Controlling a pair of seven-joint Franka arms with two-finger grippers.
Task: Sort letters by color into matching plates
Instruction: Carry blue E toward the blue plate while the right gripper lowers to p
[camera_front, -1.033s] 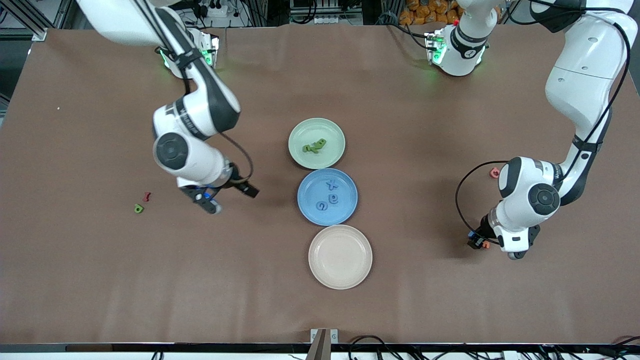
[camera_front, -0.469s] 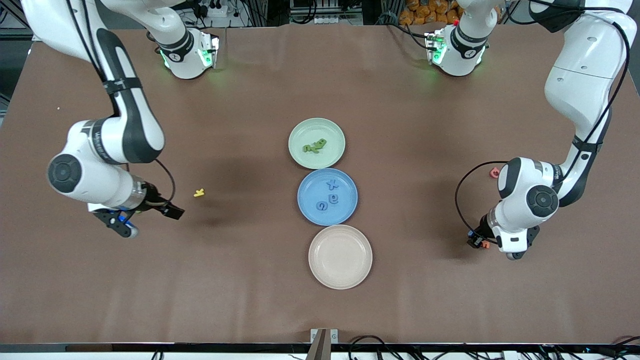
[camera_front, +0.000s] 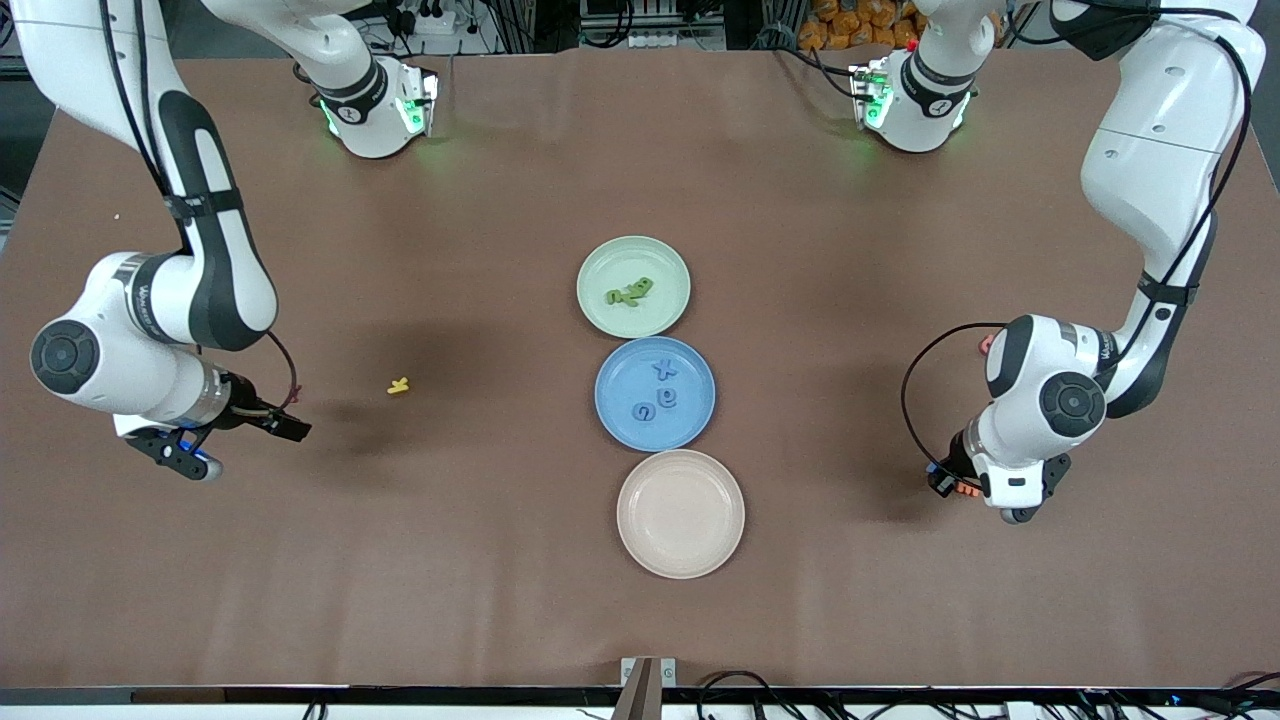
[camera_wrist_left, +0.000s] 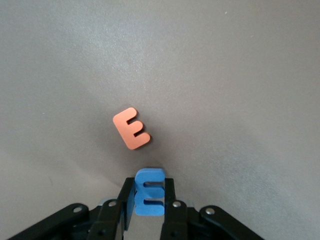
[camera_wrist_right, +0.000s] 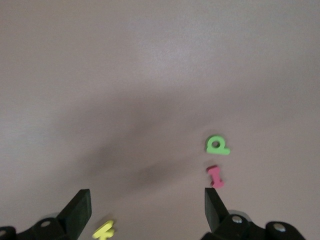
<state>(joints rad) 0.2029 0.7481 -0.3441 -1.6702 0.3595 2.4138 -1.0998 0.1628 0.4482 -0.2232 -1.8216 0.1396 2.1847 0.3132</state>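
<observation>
The left tool (camera_wrist_left: 148, 210) is clamped on a blue letter E (camera_wrist_left: 149, 198) low at the left arm's end of the desk (camera_front: 860, 250); the E lies flat, face up, between the fingers, its long axis level and running along between them, its prongs facing sideways; an orange E (camera_wrist_left: 131, 128) lies flat just beside it, tilted. The right tool (camera_wrist_right: 145, 212) hangs wide apart and empty over the right arm's end, above a green P (camera_wrist_right: 217, 145), a red letter (camera_wrist_right: 215, 176) and a yellow letter (camera_front: 399, 385). Green letters (camera_front: 629, 292) sit in the green plate (camera_front: 600, 262); three blue letters (camera_front: 656, 392) in the blue plate (camera_front: 615, 420); the cream plate (camera_front: 640, 540) is nearest the camera. Since a second ago the right arm has swung outward from near the plates; the left tool has pinched tighter.
</observation>
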